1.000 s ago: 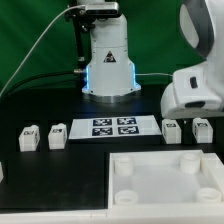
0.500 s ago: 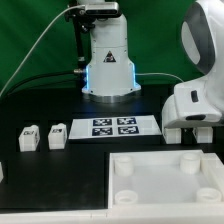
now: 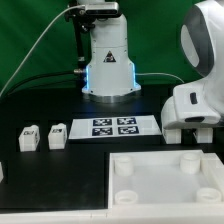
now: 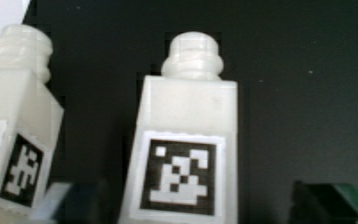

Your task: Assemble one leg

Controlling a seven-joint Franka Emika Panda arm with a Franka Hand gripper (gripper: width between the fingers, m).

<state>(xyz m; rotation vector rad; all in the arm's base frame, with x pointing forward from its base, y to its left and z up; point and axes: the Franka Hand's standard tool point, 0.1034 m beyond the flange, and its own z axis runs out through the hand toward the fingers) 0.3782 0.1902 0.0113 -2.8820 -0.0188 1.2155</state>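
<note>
1. Scanning from the exterior view's left: the first leg [image 3: 28, 137] and the second leg [image 3: 57, 134] sit at mid-left on the black table [image 3: 40, 100]. They are just beside each other and not touching, each with its tag visible.
2. Centre: the marker board [image 3: 113, 126] lies flat just right of the second leg. Behind it, upper centre, is the robot base [image 3: 108, 60] with a blue glow at its collar. A white cable [image 3: 40, 45] arcs across the upper left.
3. Lower centre to lower right: the white panel [image 3: 165, 180] lies flat, with round raised bosses near its corners.
4. Right edge: the arm [image 3: 200, 100], a bulky white housing, hangs low over the table just right of the marker board. It partly hides the two white legs under it, and the pincer is not visible in this view.
5. Wrist view: the tagged leg [image 4: 190, 140] fills mid-frame, with a rounded knob on its far end.
6. The neighbouring leg [image 4: 12, 130] sits beside it, with a dark gap between them.
7. The gripper [image 4: 194, 205] is released. One dark, blurred finger [image 4: 330, 203] stands clear of the tagged leg, with a strip of table between them. The other finger is barely visible at the frame edge. The tagged leg lies between the two, and no contact is seen.
</note>
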